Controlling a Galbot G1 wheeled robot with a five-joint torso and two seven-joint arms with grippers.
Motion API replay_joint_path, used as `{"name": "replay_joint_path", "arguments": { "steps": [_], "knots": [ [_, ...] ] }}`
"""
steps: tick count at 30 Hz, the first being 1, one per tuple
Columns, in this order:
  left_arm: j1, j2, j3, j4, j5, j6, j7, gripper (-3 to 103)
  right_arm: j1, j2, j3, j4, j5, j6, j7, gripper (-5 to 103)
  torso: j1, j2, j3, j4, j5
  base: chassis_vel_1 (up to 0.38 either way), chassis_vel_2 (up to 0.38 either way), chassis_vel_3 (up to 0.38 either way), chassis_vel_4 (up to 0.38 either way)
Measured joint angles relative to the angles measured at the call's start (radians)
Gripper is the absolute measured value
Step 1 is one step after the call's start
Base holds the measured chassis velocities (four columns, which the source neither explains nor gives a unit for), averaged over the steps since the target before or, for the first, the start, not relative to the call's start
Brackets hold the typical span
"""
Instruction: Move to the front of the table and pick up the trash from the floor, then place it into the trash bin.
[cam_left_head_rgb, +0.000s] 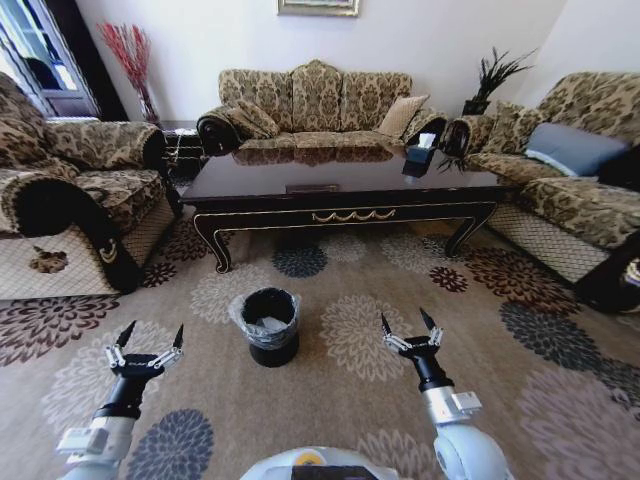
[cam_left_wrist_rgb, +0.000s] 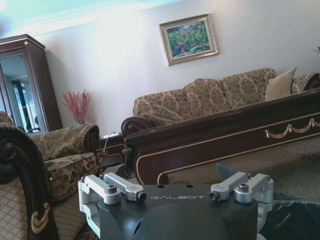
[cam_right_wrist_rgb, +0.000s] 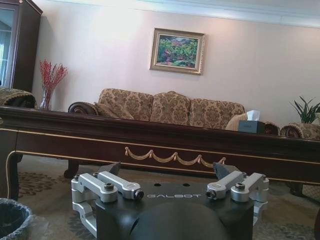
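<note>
Below, the left gripper (cam_left_head_rgb: 151, 337) and right gripper (cam_left_head_rgb: 409, 324) hovered low over the carpet, fingers spread wide and empty. Between them, the trash bin (cam_left_head_rgb: 269, 325) stood before the table (cam_left_head_rgb: 340, 195), holding pale crumpled trash (cam_left_head_rgb: 270, 323).

Table (cam_left_head_rgb: 340, 185): glossy dark brown-black tabletop, gold scroll ornament and gold trim line on the front apron. Trash bin (cam_left_head_rgb: 270, 328): black, pale translucent liner over the rim. Carpet (cam_left_head_rgb: 340, 395): beige, big flower medallions in cream, navy, maroon and dark grey. Sofas (cam_left_head_rgb: 315, 100): tan-gold damask, dark wood trim; one grey-blue cushion (cam_left_head_rgb: 575, 148). Left gripper (cam_left_head_rgb: 147, 341) and right gripper (cam_left_head_rgb: 411, 326): black fingers, silver links, black bodies. Wall white; red branches (cam_left_head_rgb: 128, 52) in a vase.
</note>
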Motion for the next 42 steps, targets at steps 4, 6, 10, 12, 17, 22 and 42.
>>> {"name": "replay_joint_path", "arguments": {
  "steps": [4, 6, 10, 12, 17, 22, 42],
  "knots": [
    [-0.001, 0.0, 0.0, 0.0, -0.001, 0.001, -0.001, 100, 0.0, 0.0, 0.0, 0.0, 0.0, 0.0, 0.0, 100, 0.0, 0.0, 0.0, 0.0, 0.0, 0.0, 0.0, 0.0, 0.0],
    [-0.001, 0.001, 0.001, 0.0, -0.001, 0.002, -0.001, 100, 0.0, 0.0, 0.0, 0.0, 0.0, 0.0, 0.0, 100, 0.0, 0.0, 0.0, 0.0, 0.0, 0.0, 0.0, 0.0, 0.0],
    [-0.002, 0.001, 0.001, 0.001, -0.001, 0.002, -0.002, 100, 0.001, 0.0, 0.0, 0.0, 0.0, 0.0, 0.0, 100, 0.0, 0.0, 0.0, 0.0, 0.0, 0.0, 0.0, 0.0, 0.0],
    [-0.002, 0.001, 0.001, 0.001, -0.001, 0.003, -0.002, 100, 0.001, 0.0, 0.0, 0.0, 0.0, 0.0, 0.0, 100, 0.0, 0.0, 0.0, 0.0001, 0.0, 0.0, 0.0, 0.0, 0.0],
    [-0.002, 0.001, 0.001, 0.001, -0.002, 0.003, -0.002, 100, 0.001, 0.0, 0.0, 0.0, 0.0, 0.0, 0.0, 100, 0.0, 0.0, 0.0, 0.0001, 0.0, 0.049, -0.05, -0.042, 0.06],
    [-0.003, 0.001, 0.002, 0.001, -0.002, 0.003, -0.003, 100, 0.001, 0.0, 0.0, 0.0, 0.0, 0.0, 0.0, 100, 0.0, 0.0, 0.0, 0.0, 0.0, 0.094, -0.099, -0.085, 0.087],
    [-0.003, 0.002, 0.002, 0.002, -0.002, 0.004, -0.003, 100, 0.0, 0.0, 0.0, 0.0, 0.0, 0.0, 0.001, 100, 0.0, 0.0, 0.0, 0.0, 0.0, 0.173, -0.171, -0.169, 0.166]
  ]
}}
